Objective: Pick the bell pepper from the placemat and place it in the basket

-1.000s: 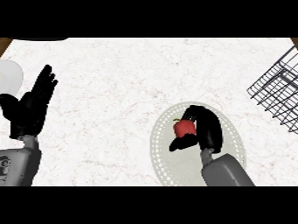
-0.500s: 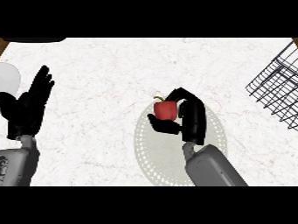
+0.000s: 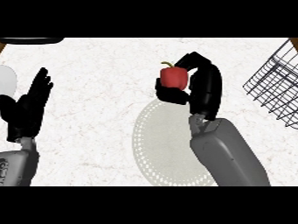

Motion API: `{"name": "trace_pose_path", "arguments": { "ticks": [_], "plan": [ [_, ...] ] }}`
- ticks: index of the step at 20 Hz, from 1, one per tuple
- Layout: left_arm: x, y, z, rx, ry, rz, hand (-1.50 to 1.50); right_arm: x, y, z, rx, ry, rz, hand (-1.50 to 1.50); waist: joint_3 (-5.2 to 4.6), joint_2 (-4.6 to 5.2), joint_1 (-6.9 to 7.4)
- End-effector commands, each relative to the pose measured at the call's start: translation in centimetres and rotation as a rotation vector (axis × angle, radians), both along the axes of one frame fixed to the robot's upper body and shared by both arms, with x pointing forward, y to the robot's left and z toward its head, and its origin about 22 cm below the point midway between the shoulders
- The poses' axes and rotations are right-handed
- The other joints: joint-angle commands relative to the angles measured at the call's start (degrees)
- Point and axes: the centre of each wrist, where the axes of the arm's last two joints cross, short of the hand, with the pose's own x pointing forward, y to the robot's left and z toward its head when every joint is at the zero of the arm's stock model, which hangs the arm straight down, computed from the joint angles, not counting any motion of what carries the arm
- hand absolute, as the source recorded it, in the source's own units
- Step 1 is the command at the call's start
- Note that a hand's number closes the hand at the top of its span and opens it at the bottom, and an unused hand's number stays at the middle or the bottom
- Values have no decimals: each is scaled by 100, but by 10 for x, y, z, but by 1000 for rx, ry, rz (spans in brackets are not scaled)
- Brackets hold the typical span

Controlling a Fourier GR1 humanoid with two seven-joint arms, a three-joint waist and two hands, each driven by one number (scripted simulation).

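1. Fingers of the right hand curl round the bell pepper, which is lifted off the placemat.
2. Remaining: carry it right to the basket, well apart, and release.
3. Left hand rests open.

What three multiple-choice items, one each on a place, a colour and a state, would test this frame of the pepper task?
1. Where is the basket?
A. right edge of the view
B. left edge
C. centre of the view

2. What colour is the bell pepper?
A. green
B. red
C. yellow

3. How is the right hand?
A. open and flat
B. curled on nothing
C. curled round the bell pepper

Key: 1 A, its wires show at the right edge; 2 B, its body is plainly red; 3 C, fingers and thumb wrap it.
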Motion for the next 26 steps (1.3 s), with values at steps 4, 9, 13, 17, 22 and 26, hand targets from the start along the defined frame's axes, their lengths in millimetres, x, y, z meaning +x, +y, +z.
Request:
{"name": "trace_pose_path", "arguments": {
  "ticks": [4, 9, 13, 17, 22, 26],
  "plan": [
    [-13, -7, 14, 5, 1, -8, 0, 30, -33, 61, 94, -82, -148, 150, 7, 7, 47],
    [-2, 10, 1, 10, 1, -5, 0, 55, -56, 74, 21, -77, -255, 150, 3, 25, 34],
    [-5, 0, -13, 0, -2, -15, 0, 74, -78, 119, 25, -53, -293, 150, 2, 28, 35],
    [3, -5, 6, 3, -13, -19, 0, 97, -92, 116, -72, -6, -316, 150, 3, 34, 67],
    [9, -13, 5, -4, -15, -9, 0, 116, -125, 94, -87, 36, -344, 150, 5, 46, 72],
    [4, 2, 6, -4, -14, -12, 0, 130, -139, 71, -153, 119, -399, 150, 5, 59, 127]
  ]
}}
